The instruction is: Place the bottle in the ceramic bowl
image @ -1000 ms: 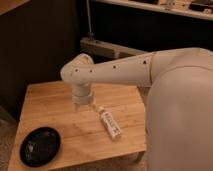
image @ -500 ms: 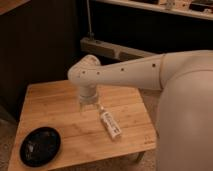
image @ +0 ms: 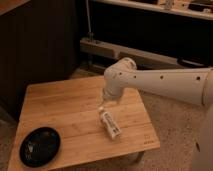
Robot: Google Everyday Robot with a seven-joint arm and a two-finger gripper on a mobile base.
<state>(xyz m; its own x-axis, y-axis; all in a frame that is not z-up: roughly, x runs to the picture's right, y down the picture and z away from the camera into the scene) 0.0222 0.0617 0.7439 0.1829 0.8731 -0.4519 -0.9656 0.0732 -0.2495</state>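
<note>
The bottle (image: 109, 124) is small and whitish with a dark-printed label. It lies on its side on the right half of the wooden table (image: 65, 105), its pale cap pointing to the far side. The ceramic bowl (image: 40, 146) is shallow, round and glossy black, and sits at the table's front left corner, well apart from the bottle. My gripper (image: 106, 99) hangs from the white arm (image: 160, 82) and points down, high above the bottle's cap end. Nothing shows in its grasp.
The table's right edge (image: 149, 125) is close to the bottle. A low ledge (image: 125, 52) and dark shelving run behind the table. A dark wall panel (image: 35, 45) stands at the back left. Speckled floor (image: 180, 135) lies to the right.
My gripper has moved to the right over the table, from left of the bottle to high above its far end. The bottle and the bowl have not moved.
</note>
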